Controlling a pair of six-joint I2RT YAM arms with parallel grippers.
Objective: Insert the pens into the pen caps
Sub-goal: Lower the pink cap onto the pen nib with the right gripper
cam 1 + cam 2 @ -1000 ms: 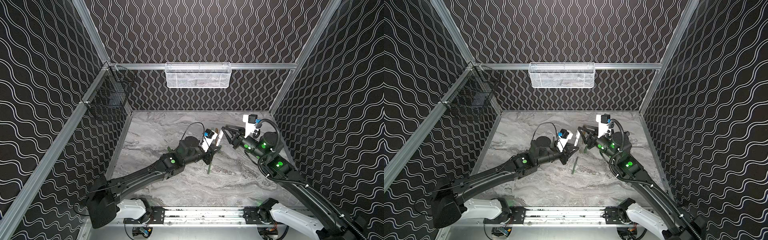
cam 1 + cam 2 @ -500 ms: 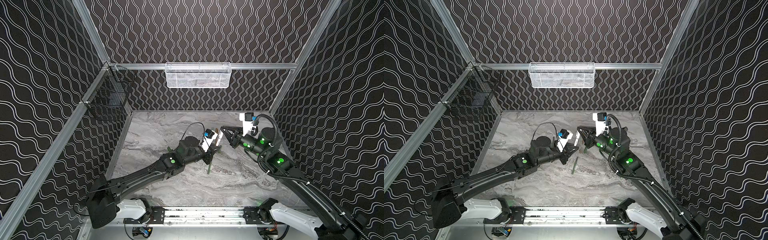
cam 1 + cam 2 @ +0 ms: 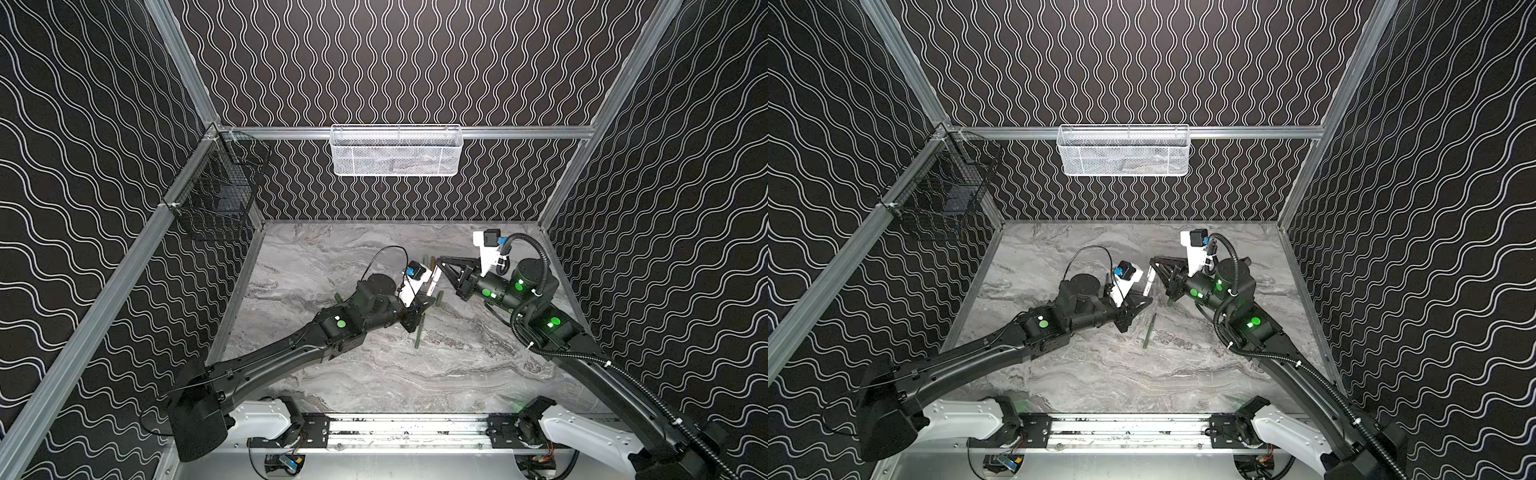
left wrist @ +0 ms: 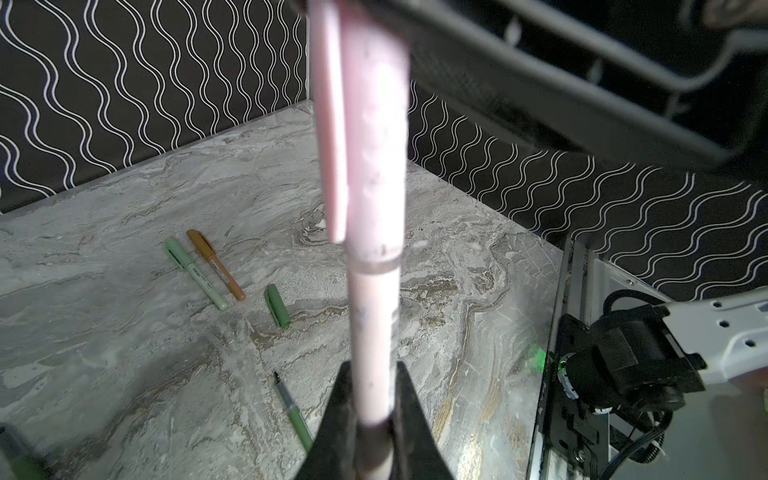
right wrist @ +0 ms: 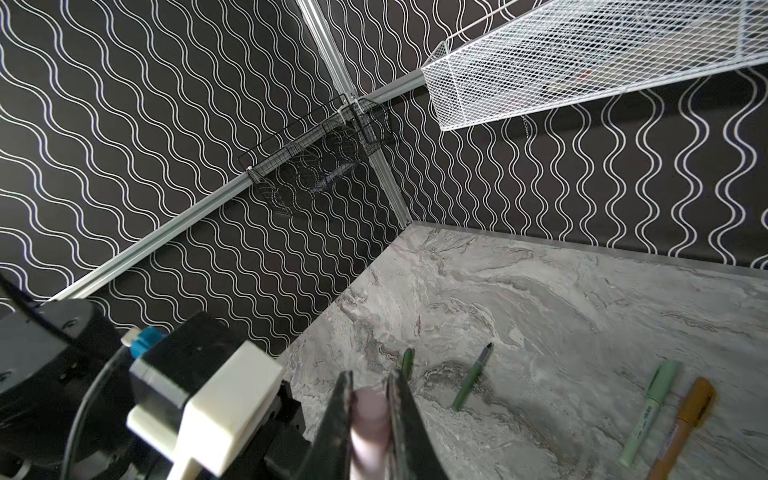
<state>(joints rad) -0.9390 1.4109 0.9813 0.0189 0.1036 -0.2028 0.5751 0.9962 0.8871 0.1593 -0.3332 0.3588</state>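
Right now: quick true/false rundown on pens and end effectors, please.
1. The left end effector grips the pink pen by its barrel. True.
2. The pale green pen lies uncapped. False: it is capped, beside the orange-brown pen.
3. The dark green pen on the table shows a bare tip. True.
4. The right end effector is open and empty. False: it is shut on the pink cap.

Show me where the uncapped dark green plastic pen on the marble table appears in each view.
In a top view: the dark green pen lies on the table, just below the raised pinkish capped pen.
In a top view: the same place.
Left wrist: beside that pinkish pen.
Right wrist: beyond it.
Shared landmark: the pinkish capped pen.
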